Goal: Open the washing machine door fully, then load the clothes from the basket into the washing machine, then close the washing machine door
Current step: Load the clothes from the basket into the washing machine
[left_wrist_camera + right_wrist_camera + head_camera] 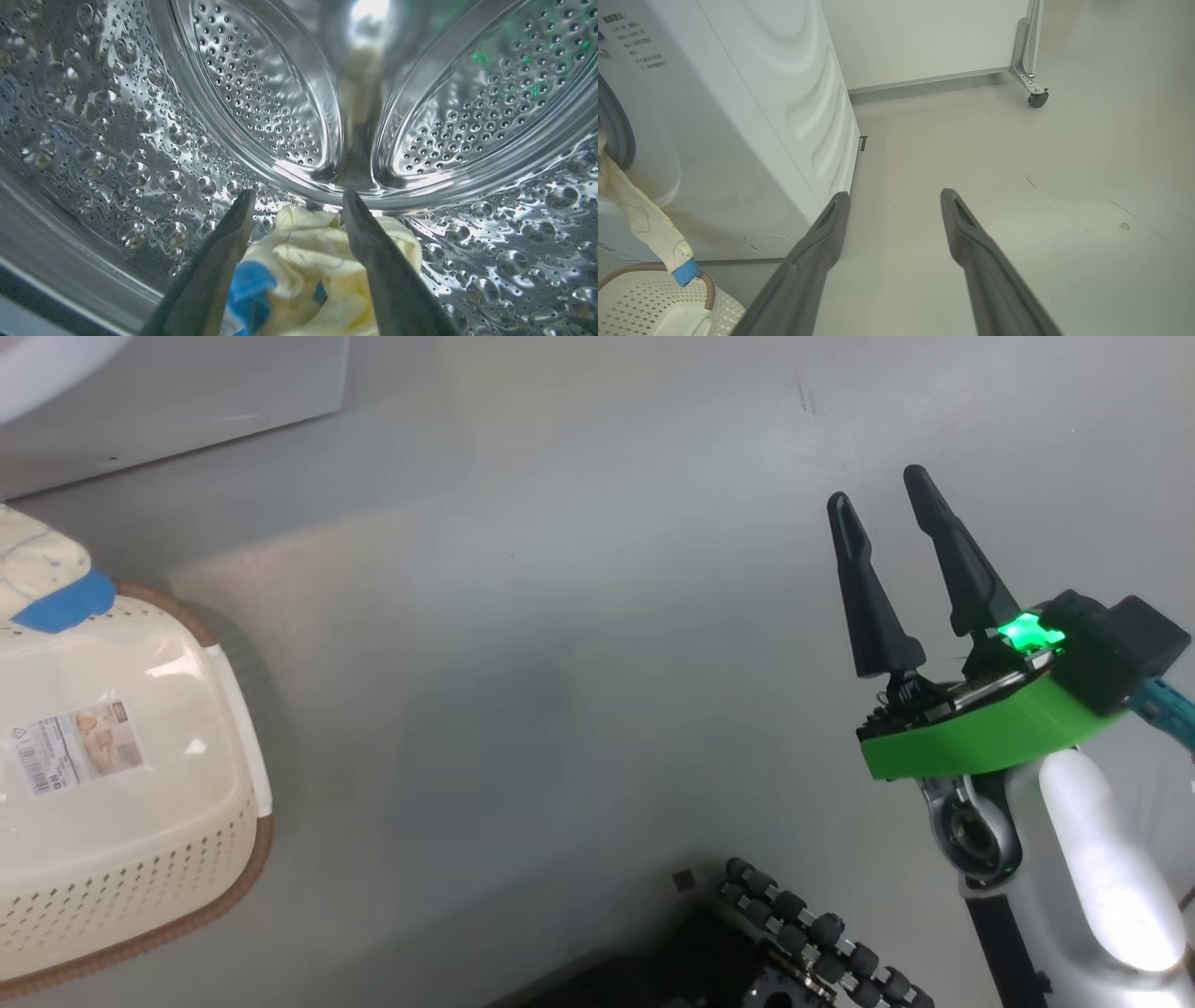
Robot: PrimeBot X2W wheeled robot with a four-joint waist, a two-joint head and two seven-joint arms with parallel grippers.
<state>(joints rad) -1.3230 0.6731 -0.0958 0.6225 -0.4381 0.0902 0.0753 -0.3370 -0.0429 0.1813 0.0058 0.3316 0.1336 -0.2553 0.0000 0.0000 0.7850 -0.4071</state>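
Left gripper (296, 198) stood with its fingers spread wide, deep inside the washing machine's (738, 116) dimpled steel drum (140, 140). The cream-yellow clothes (303, 252) lay loose between and below them, not pinched. Backing straight out without snagging the cloth looked the sound move. Behind it, at the washer's mouth, a trailing garment (644, 219) hung down to the basket (644, 305) and would likely foul the door. Right gripper (894, 196) hung open over bare floor (1017, 186).
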